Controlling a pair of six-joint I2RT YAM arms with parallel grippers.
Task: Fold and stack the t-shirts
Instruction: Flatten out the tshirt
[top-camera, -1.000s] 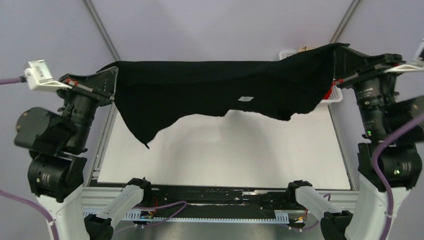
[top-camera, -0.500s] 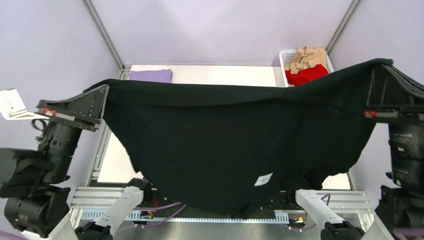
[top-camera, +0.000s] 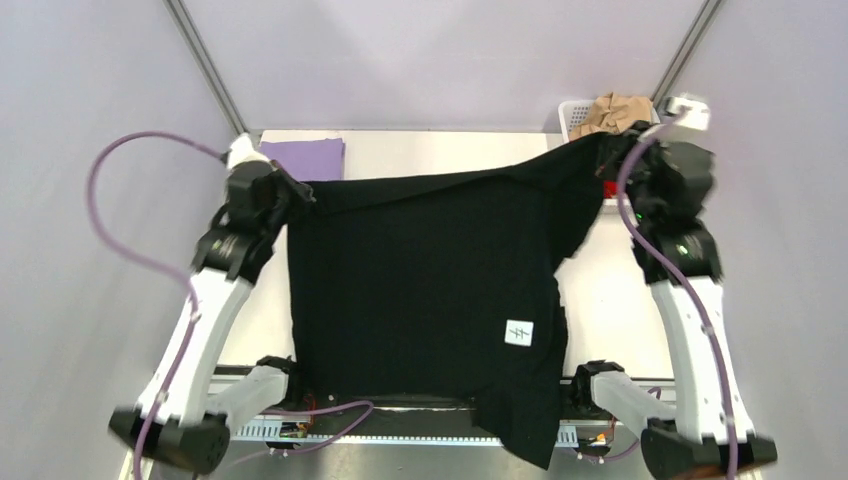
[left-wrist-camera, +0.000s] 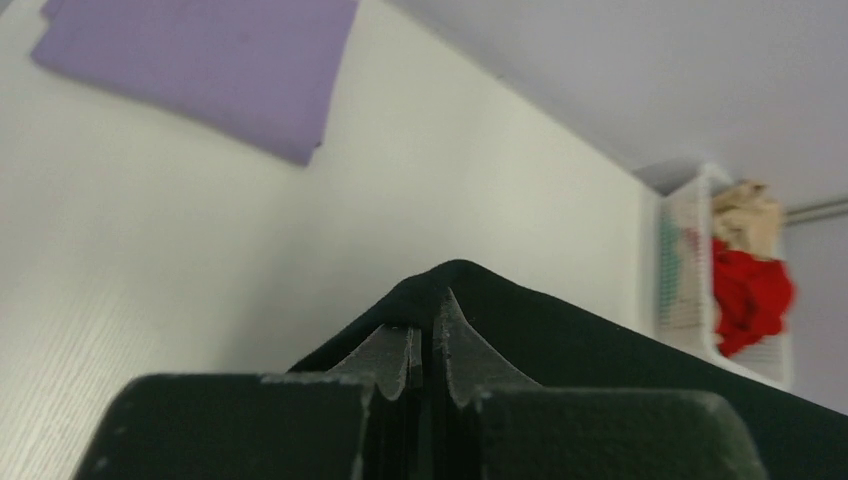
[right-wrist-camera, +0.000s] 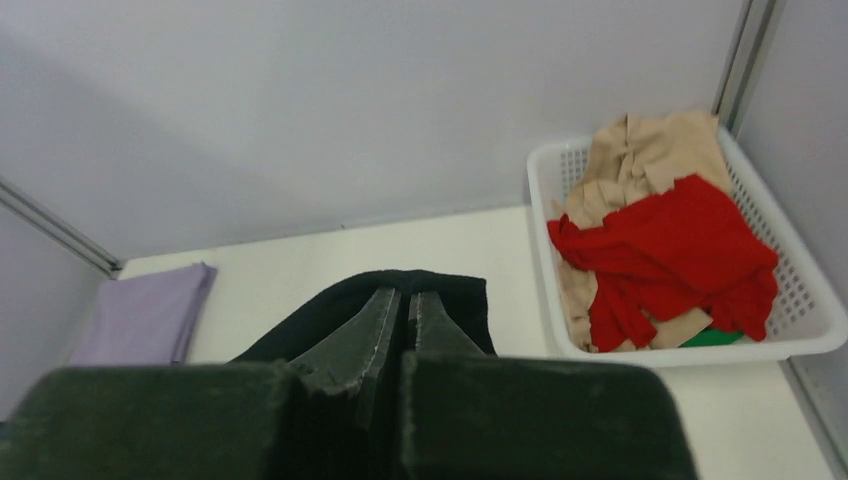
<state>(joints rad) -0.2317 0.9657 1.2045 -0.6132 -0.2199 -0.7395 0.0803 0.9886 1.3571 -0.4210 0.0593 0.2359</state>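
The big, soft black t-shirt (top-camera: 420, 270) lay spread over the desk (top-camera: 620, 300) with its bottom end drooping off the near edge, and it was not folded yet. The left tool (left-wrist-camera: 428, 335) and the right tool (right-wrist-camera: 403, 300) were each pinched tight on one far corner of it. Farther back, only the lavender t-shirt (top-camera: 302, 152) sat folded flat and square, while the crumpled red t-shirt (right-wrist-camera: 670, 245) and tan t-shirt (right-wrist-camera: 650, 140) waited in the holey white basket (right-wrist-camera: 700, 352).

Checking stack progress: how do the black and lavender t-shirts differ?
The black t-shirt is spread open; the lavender t-shirt is folded into a rectangle. The left gripper and right gripper pinch the black one's far corners; the lavender one lies untouched at the table's far left. The black one covers far more table, overhanging the near edge. The black one has a white patch; the lavender one looks plain.
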